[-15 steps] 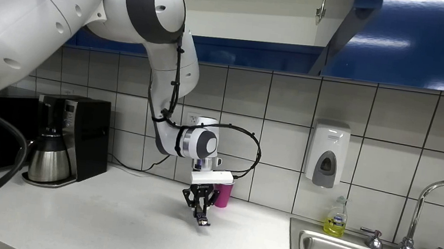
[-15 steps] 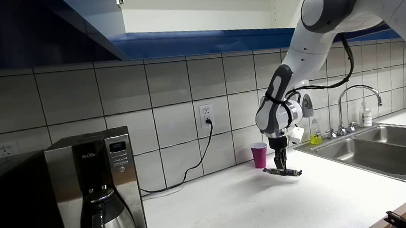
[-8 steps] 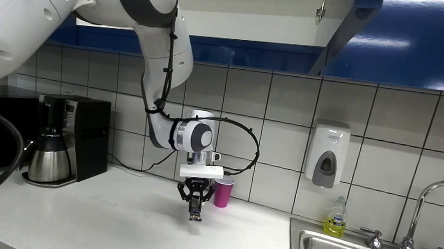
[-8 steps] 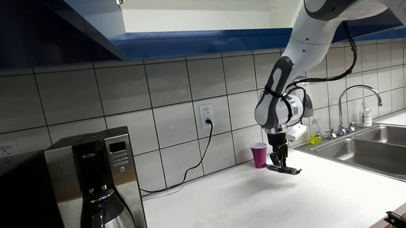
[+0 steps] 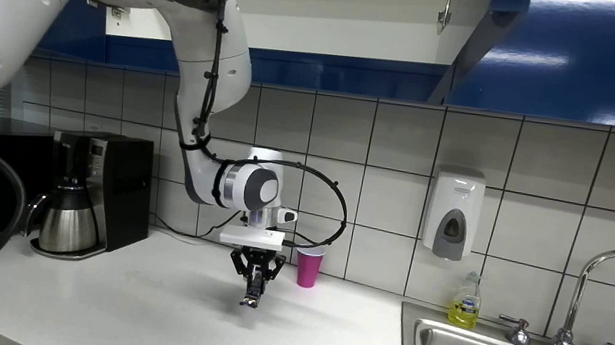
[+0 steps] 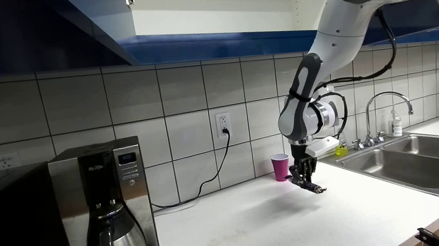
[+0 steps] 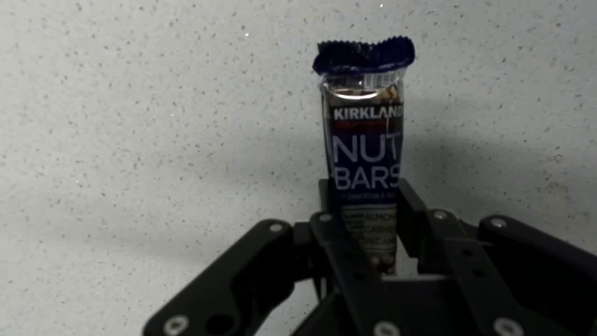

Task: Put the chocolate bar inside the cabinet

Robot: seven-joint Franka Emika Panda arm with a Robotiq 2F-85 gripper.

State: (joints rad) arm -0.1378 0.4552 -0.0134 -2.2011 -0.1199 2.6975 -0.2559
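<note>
Bar [image 7: 366, 154] — slim, rectangular, purple-wrapped — points lengthwise away from the pale tiled wall [image 6: 183, 86]. Black fingers [image 7: 413, 221] pinch its sides.

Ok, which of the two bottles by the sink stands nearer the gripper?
The yellow dish-soap bottle, left of the faucet in both exterior views; the white bottle stands farther off, right of the faucet's base in an exterior view.
</note>
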